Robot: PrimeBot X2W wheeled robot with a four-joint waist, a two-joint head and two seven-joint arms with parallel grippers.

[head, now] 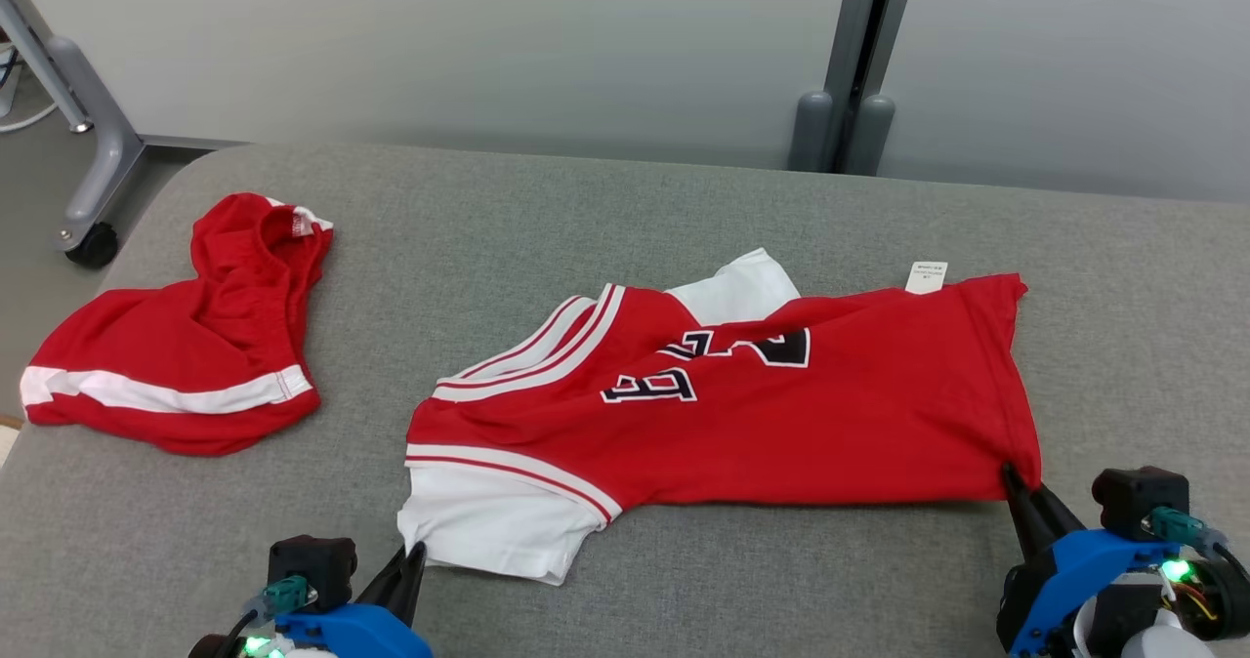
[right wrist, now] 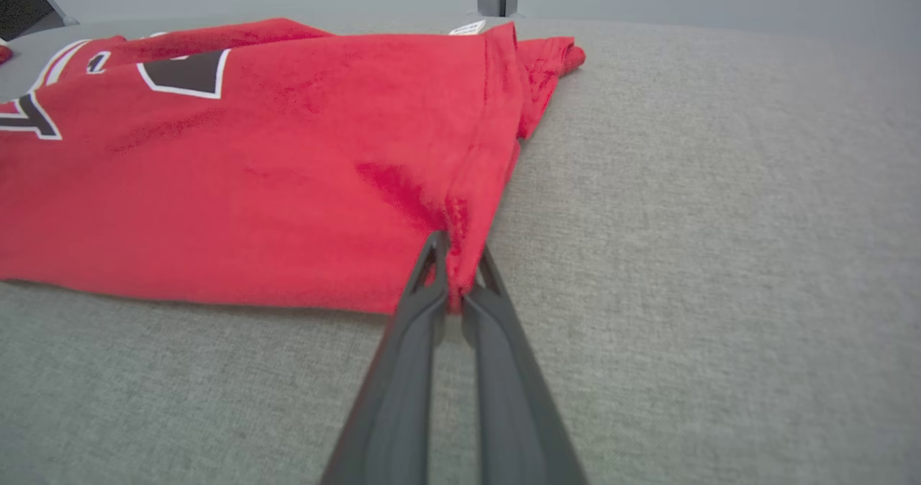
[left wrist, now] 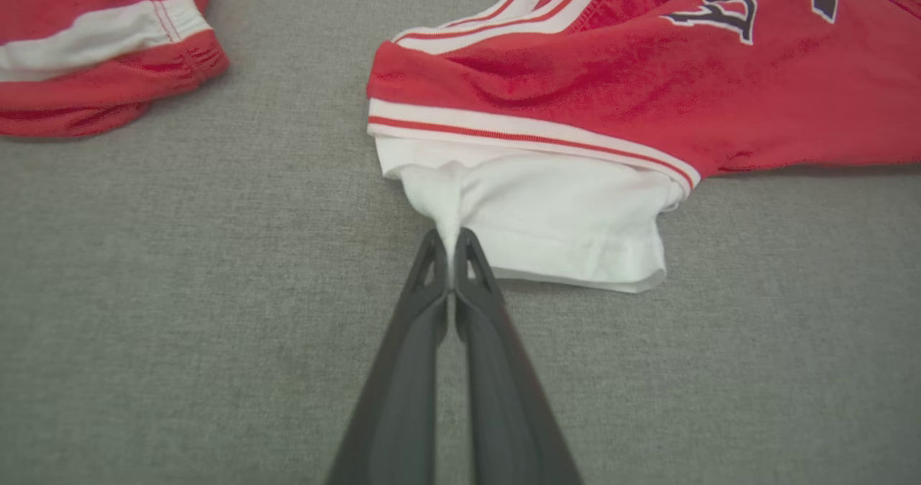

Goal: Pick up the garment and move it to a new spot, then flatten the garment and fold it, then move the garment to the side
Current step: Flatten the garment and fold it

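The garment [head: 781,414] is a red jersey with white sleeves, white trim and dark lettering, lying folded lengthwise across the grey table. My left gripper [head: 415,553] is shut on the near corner of its white sleeve [left wrist: 547,219], which bunches into a pinch at the fingertips [left wrist: 451,244]. My right gripper [head: 1011,472] is shut on the near corner of the red hem [right wrist: 475,183], the cloth puckering where the fingers meet [right wrist: 453,255]. A white label [head: 926,276] sticks out at the far hem.
Red shorts [head: 186,346] with a white stripe lie crumpled at the table's left [left wrist: 86,46]. A wheeled grey stand leg [head: 93,160] is on the floor beyond the table's left corner. A grey post [head: 850,102] stands behind the table.
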